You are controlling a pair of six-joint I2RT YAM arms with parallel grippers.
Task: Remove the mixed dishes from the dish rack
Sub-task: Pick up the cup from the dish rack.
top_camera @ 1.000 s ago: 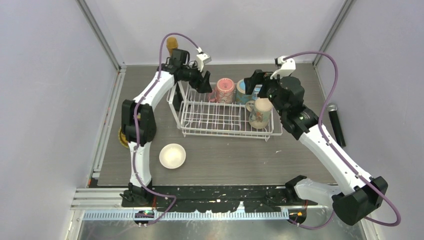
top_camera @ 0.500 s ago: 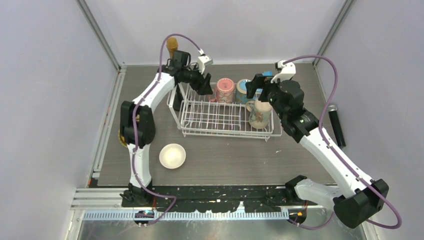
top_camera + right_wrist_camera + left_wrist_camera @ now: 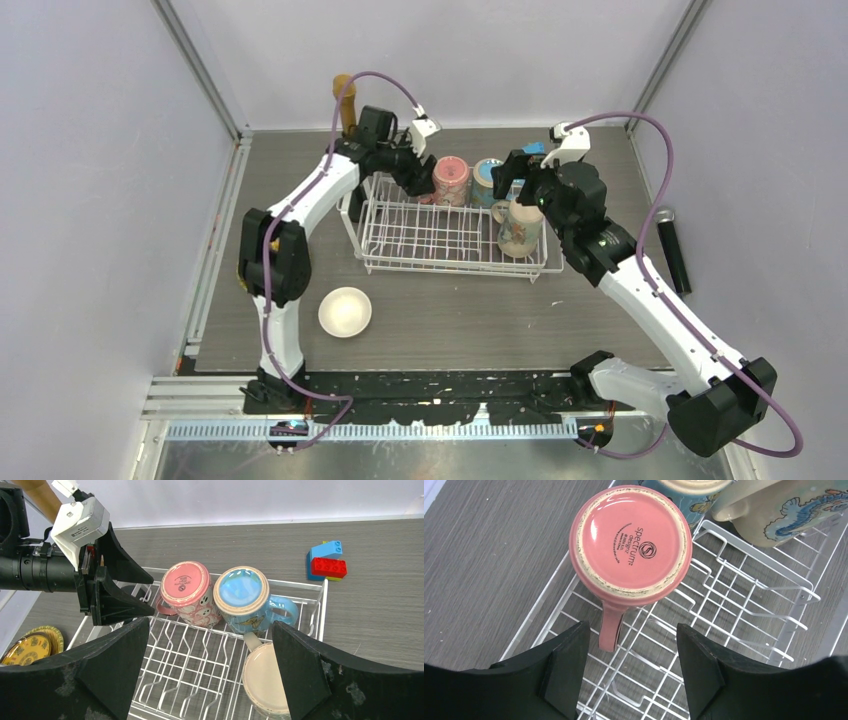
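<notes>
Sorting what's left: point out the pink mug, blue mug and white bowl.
pink mug (image 3: 631, 540), left wrist view, upturned base.
blue mug (image 3: 241, 591), right wrist view, top face.
white bowl (image 3: 345, 311), top external view, its inside.

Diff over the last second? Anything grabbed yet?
Nothing grabbed or let go. The left gripper swung right from the rack's left end to the pink mug. It is open, with the mug's handle lined up between its fingers in the wrist view. The right gripper barely shifted and is open above the rack. The pink mug, blue mug, cream mug and white bowl stayed put.
</notes>
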